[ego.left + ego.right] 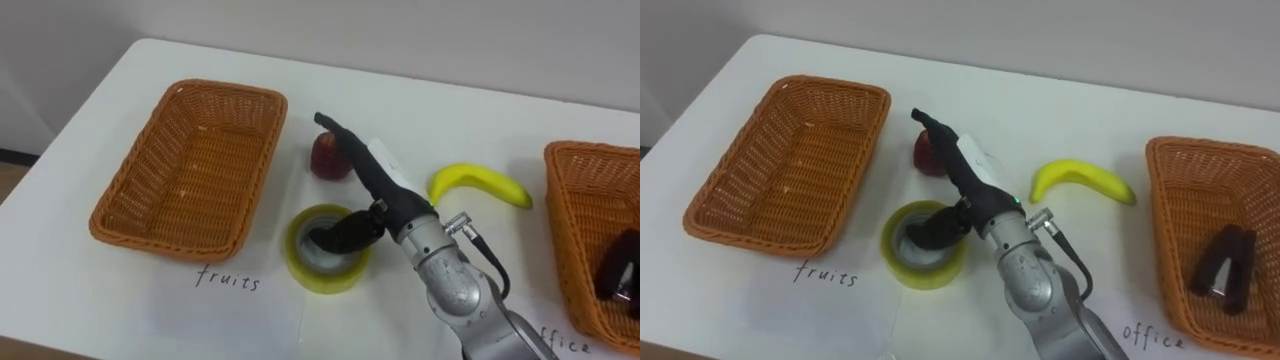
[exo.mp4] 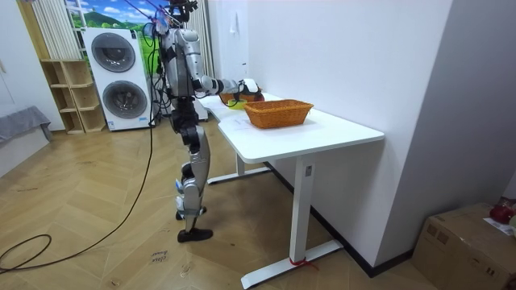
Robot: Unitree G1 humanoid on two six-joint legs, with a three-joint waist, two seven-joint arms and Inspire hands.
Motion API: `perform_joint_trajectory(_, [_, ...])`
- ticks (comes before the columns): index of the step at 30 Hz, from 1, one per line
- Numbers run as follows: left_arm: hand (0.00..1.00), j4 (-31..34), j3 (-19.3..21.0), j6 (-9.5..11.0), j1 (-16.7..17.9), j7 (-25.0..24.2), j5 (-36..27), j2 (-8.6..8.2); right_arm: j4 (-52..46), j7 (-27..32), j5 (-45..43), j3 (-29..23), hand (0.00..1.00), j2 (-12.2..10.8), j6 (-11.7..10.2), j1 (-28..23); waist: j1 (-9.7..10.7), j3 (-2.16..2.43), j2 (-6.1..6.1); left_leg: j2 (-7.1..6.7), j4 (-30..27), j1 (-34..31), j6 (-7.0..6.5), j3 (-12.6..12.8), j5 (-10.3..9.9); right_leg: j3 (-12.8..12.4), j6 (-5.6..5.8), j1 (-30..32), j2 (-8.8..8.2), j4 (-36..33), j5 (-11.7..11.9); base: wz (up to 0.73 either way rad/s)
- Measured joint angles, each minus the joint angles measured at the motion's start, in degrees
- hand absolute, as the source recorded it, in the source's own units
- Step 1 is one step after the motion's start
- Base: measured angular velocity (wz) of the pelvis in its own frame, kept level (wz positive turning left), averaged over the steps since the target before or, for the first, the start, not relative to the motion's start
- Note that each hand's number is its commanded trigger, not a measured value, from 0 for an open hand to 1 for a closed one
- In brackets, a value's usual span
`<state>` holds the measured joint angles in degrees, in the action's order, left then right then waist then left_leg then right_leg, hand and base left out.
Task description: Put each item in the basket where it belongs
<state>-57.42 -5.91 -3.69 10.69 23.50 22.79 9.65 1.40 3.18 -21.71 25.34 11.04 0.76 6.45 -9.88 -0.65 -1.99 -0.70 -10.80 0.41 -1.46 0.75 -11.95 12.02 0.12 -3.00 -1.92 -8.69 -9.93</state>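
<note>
Two wicker baskets flank the work: left basket [image 1: 190, 170] empty, close to the table [image 1: 70, 290] edge; right basket [image 1: 585, 215] cut by the view's right side, black stapler [image 1: 618, 268] inside. Open white top between them holds apple [image 1: 328, 158], banana [image 1: 478, 184] and yellow tape roll [image 1: 300, 262], the banana's tip close to the right rim. My right hand [image 1: 375, 175] is over the roll, fingers straight, reaching across the apple, thumb down in the roll's hole. Table backs onto a wall; wood floor [image 2: 97, 234], washing machine [image 2: 117, 76] behind me.
</note>
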Motion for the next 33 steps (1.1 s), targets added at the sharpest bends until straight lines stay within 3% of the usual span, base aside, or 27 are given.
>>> perform_joint_trajectory(5, [0.00,-0.2,0.1,0.4,0.1,-0.1,0.0,0.00,0.0,0.4,-1.9,0.1,0.00,0.1,-0.9,0.0,-0.1,0.05,-0.07,0.02,0.0,0.0,0.01,0.0,0.0,0.1,0.00,0.0,0.01,0.0,0.0,0.00])
perform_joint_trajectory(19, [0.00,3.4,0.3,0.0,0.7,-0.6,0.0,-0.02,1.1,-1.3,-3.4,0.4,0.00,0.1,-0.8,-2.1,0.2,0.70,-1.07,0.02,-0.1,0.1,0.01,0.0,0.0,-0.3,0.00,-0.1,-0.03,0.0,0.0,0.00])
perform_joint_trajectory(28, [0.00,4.7,0.4,0.5,2.0,-0.6,-0.1,0.06,1.1,-3.3,-5.2,0.2,0.00,0.1,-0.8,-2.6,0.1,0.61,-1.62,0.04,0.1,0.3,0.02,-0.1,0.0,-0.1,0.01,-0.5,0.04,-0.1,0.0,0.00])
perform_joint_trajectory(33, [0.00,4.6,0.2,0.5,2.7,-1.1,-0.1,0.06,1.1,-3.7,-5.6,0.2,0.00,0.1,-1.1,-2.6,0.1,0.28,-2.18,-0.02,0.0,0.2,0.02,-1.0,0.0,0.6,0.01,-0.8,0.03,0.0,0.0,0.08])
